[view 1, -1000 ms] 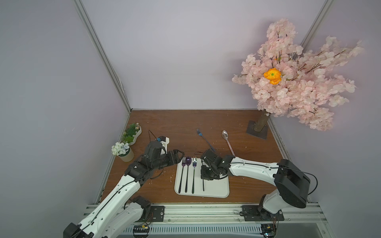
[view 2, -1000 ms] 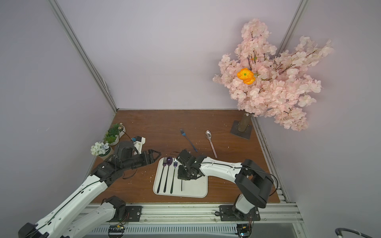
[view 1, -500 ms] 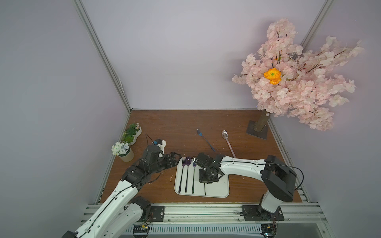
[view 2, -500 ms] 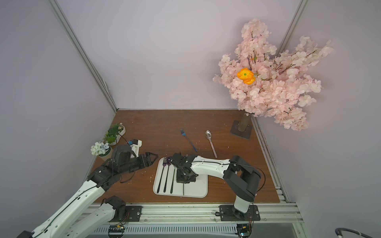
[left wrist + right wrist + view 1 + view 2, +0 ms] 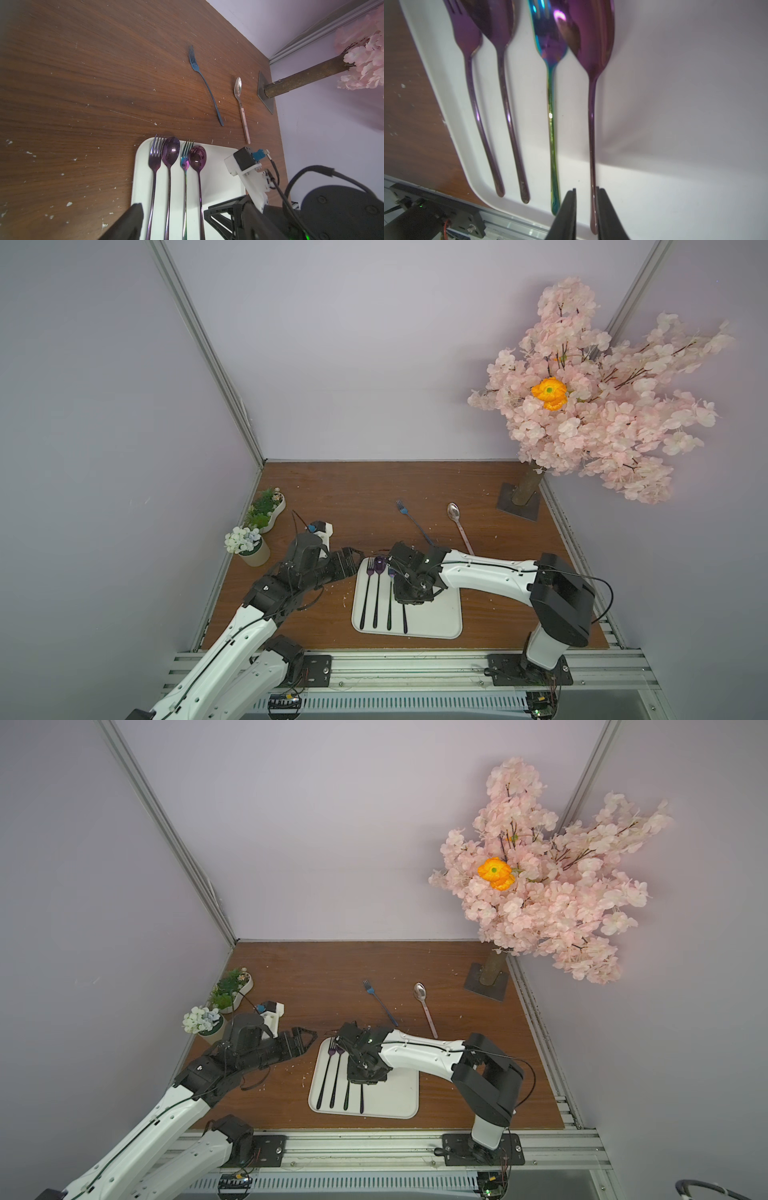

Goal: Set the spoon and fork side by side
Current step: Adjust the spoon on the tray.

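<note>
**Four shiny pieces in a row on the white tray**

The table point(image 5: 332, 489) is dark brown wood with lines in it and small white specks. It stops at grey walls at the back and on both sides. A pink blossom tree point(image 5: 582, 418) stands on a flat metal foot in the far right corner. The middle of the table has lots of open room.

The tray point(image 5: 440, 614) is smooth, white and flat, with round corners and a low rim. It sits near the front edge. Its right part is bare.

The left gripper point(image 5: 172, 208) hangs by the tray's left far corner, its jaws spread wide, holding nothing.

The right gripper point(image 5: 585, 207) is low over the tray. Its thin black jaws sit one on each side of the spoon handle, a little apart. A gap shows on one side, so it is not squeezing.

On the tray lie a purple fork point(image 5: 154, 164), a dark spoon point(image 5: 170, 151), a rainbow fork point(image 5: 185, 162) and a pink-purple spoon point(image 5: 197, 156). All are shiny metal with long thin handles, lined up straight. The pink-purple spoon's bowl sits right against the rainbow fork's head.

A blue fork point(image 5: 204, 83) and a silver spoon point(image 5: 241, 104) lie on the wood behind the tray, a bit apart.
</note>
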Robot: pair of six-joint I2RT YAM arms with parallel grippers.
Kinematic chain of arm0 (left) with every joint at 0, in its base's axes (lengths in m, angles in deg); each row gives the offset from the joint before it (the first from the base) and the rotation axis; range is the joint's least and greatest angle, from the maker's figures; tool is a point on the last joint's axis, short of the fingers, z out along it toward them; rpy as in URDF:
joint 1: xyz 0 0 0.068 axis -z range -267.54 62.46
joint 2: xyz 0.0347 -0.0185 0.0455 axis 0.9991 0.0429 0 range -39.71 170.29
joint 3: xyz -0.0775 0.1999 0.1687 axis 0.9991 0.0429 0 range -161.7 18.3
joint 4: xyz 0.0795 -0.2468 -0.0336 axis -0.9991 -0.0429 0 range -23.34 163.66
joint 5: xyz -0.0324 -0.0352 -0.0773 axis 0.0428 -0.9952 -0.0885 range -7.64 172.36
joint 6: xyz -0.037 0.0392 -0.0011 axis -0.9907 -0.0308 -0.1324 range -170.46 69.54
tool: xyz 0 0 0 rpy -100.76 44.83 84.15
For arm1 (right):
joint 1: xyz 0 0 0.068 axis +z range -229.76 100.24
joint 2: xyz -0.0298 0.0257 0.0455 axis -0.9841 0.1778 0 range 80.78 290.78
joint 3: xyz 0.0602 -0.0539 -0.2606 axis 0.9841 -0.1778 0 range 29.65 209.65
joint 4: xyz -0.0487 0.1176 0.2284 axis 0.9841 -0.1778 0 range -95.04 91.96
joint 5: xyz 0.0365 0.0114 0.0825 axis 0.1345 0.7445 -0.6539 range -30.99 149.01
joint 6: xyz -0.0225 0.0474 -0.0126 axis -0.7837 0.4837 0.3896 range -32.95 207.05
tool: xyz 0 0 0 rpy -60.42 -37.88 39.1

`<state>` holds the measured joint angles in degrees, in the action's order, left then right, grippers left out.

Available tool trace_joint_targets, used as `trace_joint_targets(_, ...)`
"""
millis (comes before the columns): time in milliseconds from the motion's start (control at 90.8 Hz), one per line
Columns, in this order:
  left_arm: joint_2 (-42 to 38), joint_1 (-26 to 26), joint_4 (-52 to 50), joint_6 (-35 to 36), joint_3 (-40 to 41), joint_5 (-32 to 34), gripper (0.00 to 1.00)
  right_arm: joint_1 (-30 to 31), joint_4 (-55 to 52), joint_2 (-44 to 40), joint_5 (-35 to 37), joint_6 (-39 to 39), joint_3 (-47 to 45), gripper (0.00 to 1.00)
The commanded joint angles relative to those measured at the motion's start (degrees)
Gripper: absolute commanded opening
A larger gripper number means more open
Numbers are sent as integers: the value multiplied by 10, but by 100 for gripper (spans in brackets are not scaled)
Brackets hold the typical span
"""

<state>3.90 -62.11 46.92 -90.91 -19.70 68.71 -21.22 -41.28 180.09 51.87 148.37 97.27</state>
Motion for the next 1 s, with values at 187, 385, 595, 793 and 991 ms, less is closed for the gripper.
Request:
trace_joint_targets(187, -12, -6, -21, 17, 2, 16, 78, -3, -8, -21, 29, -9, 5, 23)
trace_joint_targets(385, -16, -7, -25, 20, 6, 16, 78, -10, 24, -16, 6, -71, -16, 22)
trace_joint_targets(595, -16, -7, -26, 16, 5, 15, 78, -22, 44, 30, 13, -93, 2, 24)
trace_joint_targets(793, -15, -6, -28, 15, 1, 18, 78, -38, 55, 51, 16, -105, 6, 24)
trace_joint_targets(991, -16, -6, -30, 14, 1, 19, 78, -45, 79, 73, 6, -89, -4, 20)
